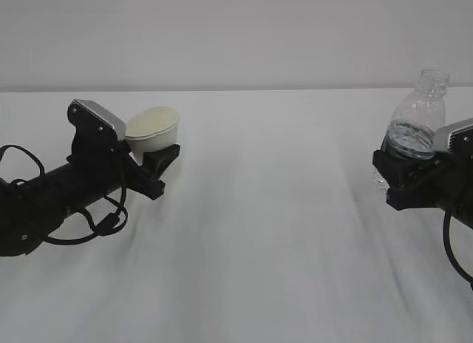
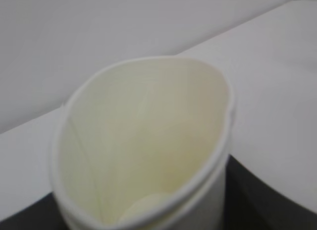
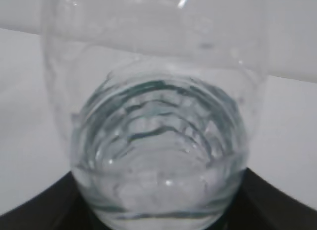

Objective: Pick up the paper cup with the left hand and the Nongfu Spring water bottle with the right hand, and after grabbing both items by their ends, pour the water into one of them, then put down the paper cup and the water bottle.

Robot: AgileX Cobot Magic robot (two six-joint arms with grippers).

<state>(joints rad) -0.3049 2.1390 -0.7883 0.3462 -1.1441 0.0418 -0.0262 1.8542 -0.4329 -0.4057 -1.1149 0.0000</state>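
The white paper cup (image 1: 153, 128) is at the left, tilted so its cream inside faces up and to the left. My left gripper (image 1: 153, 157) is shut on its lower part. In the left wrist view the paper cup (image 2: 143, 141) fills the frame, with a dark finger (image 2: 252, 200) beside it; I see no water inside. At the right the clear, uncapped Nongfu Spring water bottle (image 1: 418, 117) stands almost upright in my right gripper (image 1: 408, 174), which is shut on its lower half. Water (image 1: 409, 140) sits low in the bottle. The bottle (image 3: 158, 91) and its water (image 3: 158, 160) fill the right wrist view.
A white table (image 1: 259, 232) spreads across the scene, with a plain pale wall (image 1: 236, 32) behind it. A wide stretch of table separates the two grippers. Black cables (image 1: 96, 221) loop under the left arm.
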